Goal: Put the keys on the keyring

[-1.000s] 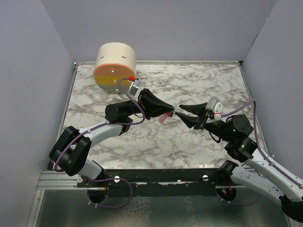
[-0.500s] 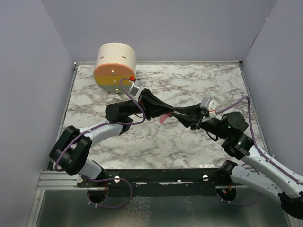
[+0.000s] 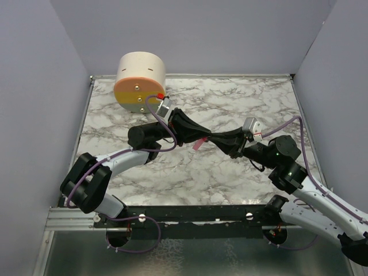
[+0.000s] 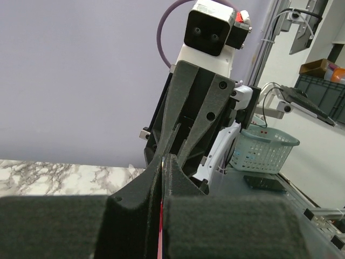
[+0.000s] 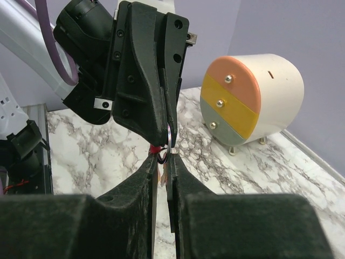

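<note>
Both arms reach in over the table [image 3: 247, 98] and meet tip to tip, in front of the drum [image 3: 141, 80] and to its right. The left gripper [image 3: 209, 136] is clamped on the thin ring, and the pink key [image 3: 199, 143] hangs slanted beneath its tips above the marble. The right gripper [image 3: 215, 138] has its fingers drawn almost together, pinching the lower edge of the thin ring [image 5: 168, 138], which is held by the left fingertips. Plain lilac walls [image 3: 218, 34] enclose the table. The drum's face carries orange, yellow and grey bands, each with a knob; its contents are hidden. A pale green basket [image 4: 264, 150] stands beyond the table.
</note>
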`<state>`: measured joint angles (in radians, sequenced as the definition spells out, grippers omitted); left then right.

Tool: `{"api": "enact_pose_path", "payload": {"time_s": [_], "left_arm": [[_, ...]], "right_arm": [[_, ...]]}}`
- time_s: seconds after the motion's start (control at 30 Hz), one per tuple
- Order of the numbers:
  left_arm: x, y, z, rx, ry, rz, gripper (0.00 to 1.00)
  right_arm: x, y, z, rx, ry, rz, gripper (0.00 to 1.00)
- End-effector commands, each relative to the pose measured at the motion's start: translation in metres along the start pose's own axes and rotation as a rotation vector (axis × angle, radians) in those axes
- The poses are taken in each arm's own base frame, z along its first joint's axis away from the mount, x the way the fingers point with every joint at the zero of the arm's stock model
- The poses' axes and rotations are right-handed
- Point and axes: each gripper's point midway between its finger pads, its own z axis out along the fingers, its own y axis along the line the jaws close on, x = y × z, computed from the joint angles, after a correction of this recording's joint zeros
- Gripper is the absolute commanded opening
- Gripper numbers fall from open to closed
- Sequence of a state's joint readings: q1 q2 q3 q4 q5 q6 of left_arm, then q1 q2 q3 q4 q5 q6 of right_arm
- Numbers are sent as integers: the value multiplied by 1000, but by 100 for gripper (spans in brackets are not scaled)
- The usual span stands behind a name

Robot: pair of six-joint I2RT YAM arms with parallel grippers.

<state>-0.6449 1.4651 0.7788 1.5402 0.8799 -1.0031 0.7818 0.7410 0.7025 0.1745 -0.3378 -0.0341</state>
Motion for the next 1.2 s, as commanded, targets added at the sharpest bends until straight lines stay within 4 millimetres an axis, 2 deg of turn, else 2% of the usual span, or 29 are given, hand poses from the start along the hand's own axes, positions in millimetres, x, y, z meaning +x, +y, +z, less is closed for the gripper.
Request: {"api": "enact_pose_path", "payload": {"time_s": [0.0, 0.47, 0.6, 0.8, 0.93, 1.03, 1.1, 1.17], "left_arm": [[-21, -36, 3, 155, -52, 208, 0], [-13, -39, 4, 176, -30, 206, 0], [-10, -39, 5, 183, -22, 203, 0], [-8, -39, 5, 183, -16, 199, 0], [-8, -38, 5, 179, -21, 198, 18], [-9, -37, 5, 175, -23, 197, 21], [-9, -37, 5, 174, -24, 196, 20], [-9, -36, 5, 171, -28, 195, 10]], "right_arm": [[-25, 0, 2, -4, -55, -9, 11], [-32, -4, 5, 13, -75, 3, 8], [-35, -5, 6, 19, -83, 7, 1], [-36, -10, 6, 49, -86, 24, 1], [-35, -12, 7, 60, -79, 30, 1], [-34, -13, 7, 66, -75, 30, 1], [-35, -14, 6, 73, -78, 29, 1], [-34, -15, 6, 78, -77, 28, 1]]}}
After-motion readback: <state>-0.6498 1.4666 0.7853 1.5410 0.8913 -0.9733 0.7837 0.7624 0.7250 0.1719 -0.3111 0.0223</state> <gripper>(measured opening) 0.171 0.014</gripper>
